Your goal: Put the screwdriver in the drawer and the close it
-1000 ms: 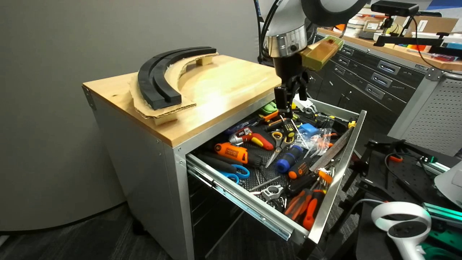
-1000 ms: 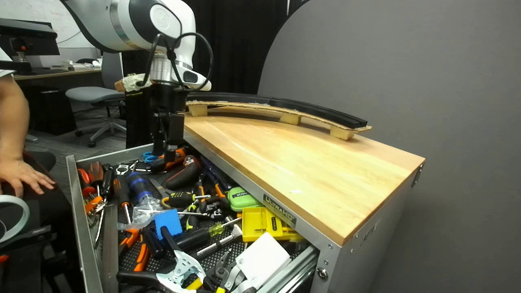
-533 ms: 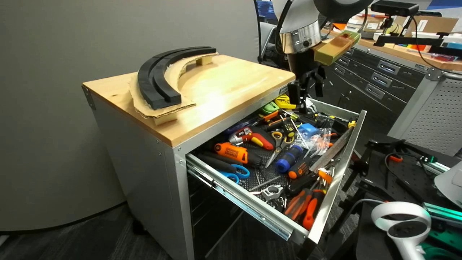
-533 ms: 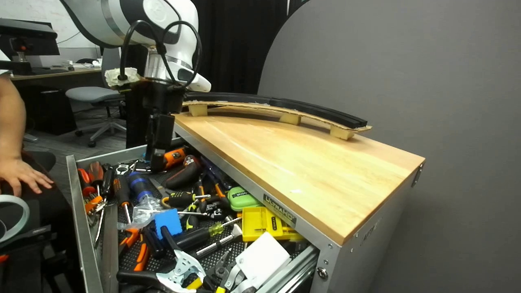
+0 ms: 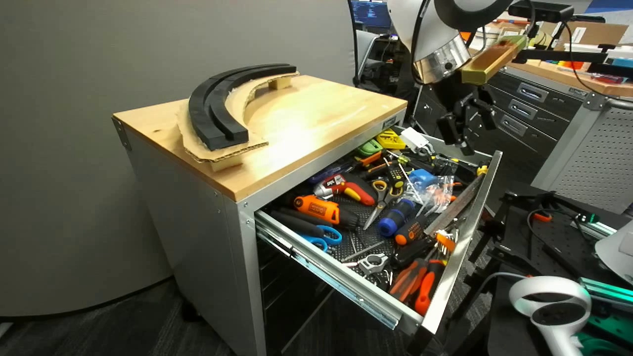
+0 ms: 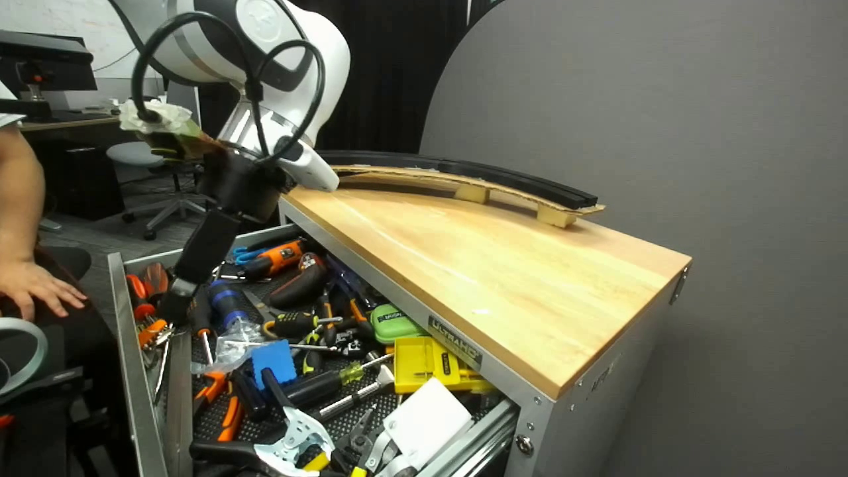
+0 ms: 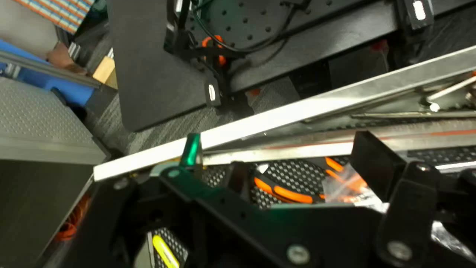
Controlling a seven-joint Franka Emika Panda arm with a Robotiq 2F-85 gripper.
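The wide, shallow metal drawer [image 5: 463, 244] is pulled open and full of tools, in both exterior views [image 6: 134, 371]. Its bright front edge crosses the wrist view [image 7: 267, 124]. I cannot pick out the yellow-handled screwdriver for certain. A small yellow piece [image 5: 482, 170] lies at a front corner of the drawer, too small to identify. My gripper [image 5: 469, 126] is open and empty, tilted above the drawer near its front edge. In an exterior view its fingertips [image 6: 177, 301] point down toward the drawer front. In the wrist view the fingers [image 7: 297, 162] stand wide apart with nothing between them.
The cabinet's wooden top [image 5: 316, 113] carries a black curved track [image 5: 207, 109] on cardboard. A black table [image 5: 529, 237] with a white controller [image 5: 559, 306] stands close before the drawer. A person's arm [image 6: 20, 218] is beside the drawer. A black tool chest [image 5: 539, 111] stands behind.
The gripper has moved outward from the cabinet toward the drawer's front edge and has tilted. It stays open. The drawer and tools have not visibly moved.
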